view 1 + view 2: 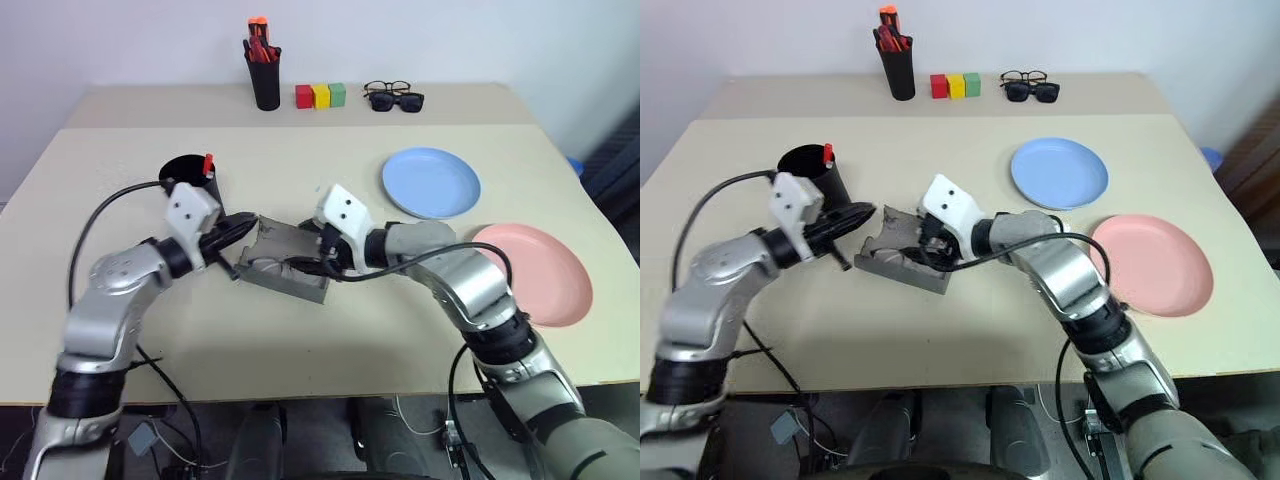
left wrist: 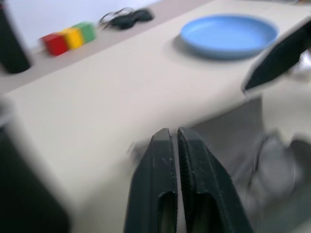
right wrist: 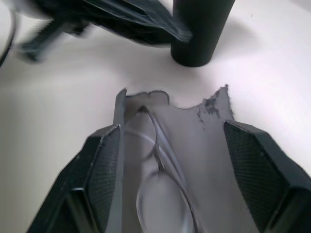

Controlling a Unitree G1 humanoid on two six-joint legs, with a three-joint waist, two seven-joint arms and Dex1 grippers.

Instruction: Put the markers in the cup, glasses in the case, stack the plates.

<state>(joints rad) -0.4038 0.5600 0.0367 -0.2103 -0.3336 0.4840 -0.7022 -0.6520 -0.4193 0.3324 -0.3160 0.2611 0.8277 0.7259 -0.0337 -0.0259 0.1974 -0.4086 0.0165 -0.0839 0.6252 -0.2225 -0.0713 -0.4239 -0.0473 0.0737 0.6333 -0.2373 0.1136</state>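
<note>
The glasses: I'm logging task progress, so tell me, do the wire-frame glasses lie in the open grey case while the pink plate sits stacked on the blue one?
Not quite. The glasses do lie in the case, but the pink plate sits apart from the blue plate, unstacked, as the left eye view shows.

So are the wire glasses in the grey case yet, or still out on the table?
In. The wire-frame glasses lie on the lining of the open grey case, between the right gripper's spread fingers.
</note>
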